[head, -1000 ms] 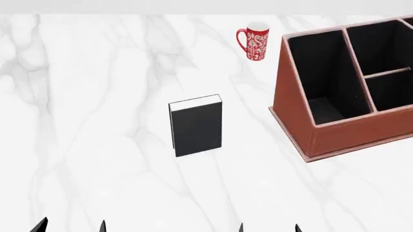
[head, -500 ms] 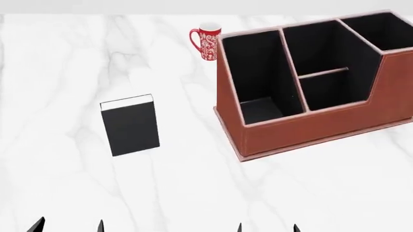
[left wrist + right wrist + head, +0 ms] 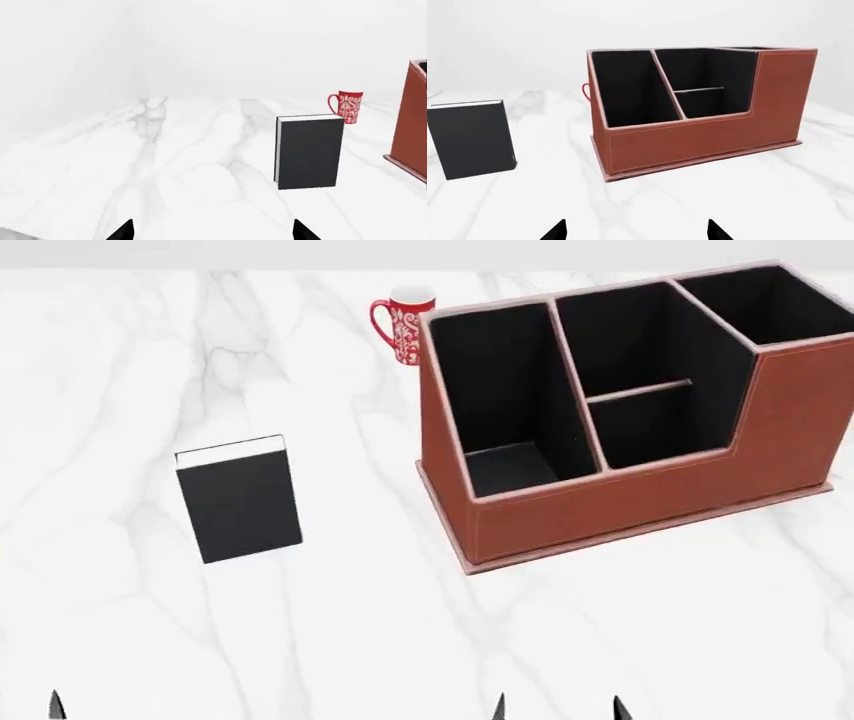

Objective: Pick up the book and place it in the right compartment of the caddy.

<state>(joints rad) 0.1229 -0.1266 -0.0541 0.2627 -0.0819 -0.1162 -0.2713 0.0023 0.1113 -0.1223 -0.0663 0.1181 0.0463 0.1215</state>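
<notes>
- The counter (image 3: 400, 640) is white marble with soft grey veins running across it, and it fills nearly all of the head view.
- Its far edge shows as a straight line near the top of the head view, with a pale grey band (image 3: 200, 254) beyond it.
- In both wrist views a plain white wall (image 3: 233, 45) rises behind the counter, ahead of the jaws, with no seams, windows or fittings to make out.
- The light is even and diffuse; the counter shows only faint, soft shadows.
- No floor shows in any view.
</notes>
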